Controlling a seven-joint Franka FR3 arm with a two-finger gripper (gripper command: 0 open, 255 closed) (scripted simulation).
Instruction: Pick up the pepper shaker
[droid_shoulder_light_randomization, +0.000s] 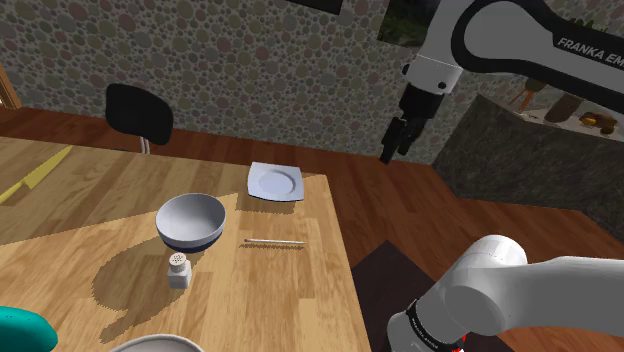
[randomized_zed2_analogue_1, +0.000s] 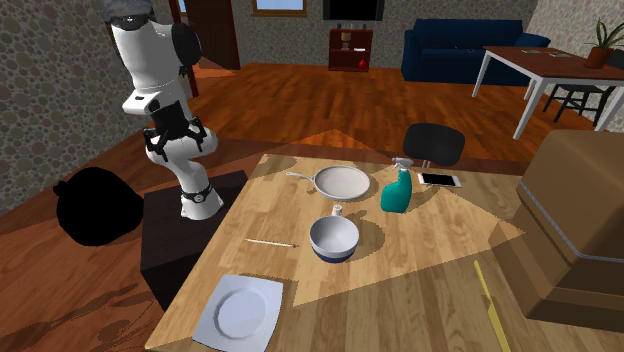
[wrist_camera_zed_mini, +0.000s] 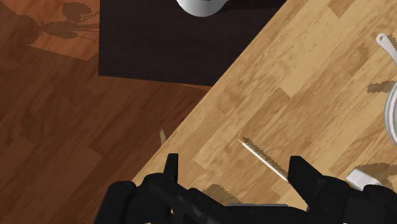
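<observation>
**Gripper open in the air, shaker beside the bowl**

In the shoulder view the black gripper (droid_shoulder_light_randomization: 390, 149) hangs high, off the wooden surface (droid_shoulder_light_randomization: 90, 255) and toward the view's right of its edge, with the dark floor below it. In the wrist view its two fingers (wrist_camera_zed_mini: 170, 169) stand well apart with nothing between them. Beyond them lie the surface's edge and a thin stick (wrist_camera_zed_mini: 264, 156).

The pepper shaker (droid_shoulder_light_randomization: 179, 269) is a small, pale piece with a perforated top. It stands upright on the surface just beside a grey bowl (droid_shoulder_light_randomization: 190, 221) with a dark lower band, on the side toward the shoulder view's lower edge. It is well apart from the gripper.

The stick lies to the shoulder view's right of the bowl, and a square white plate (droid_shoulder_light_randomization: 276, 182) sits farther back, near the surface's edge. In the second exterior view a pale pan (randomized_zed2_analogue_1: 343, 182), a teal spray bottle (randomized_zed2_analogue_1: 397, 190) and a phone (randomized_zed2_analogue_1: 440, 180) lie beyond the bowl. A black chair (droid_shoulder_light_randomization: 138, 112) stands behind the surface.
</observation>
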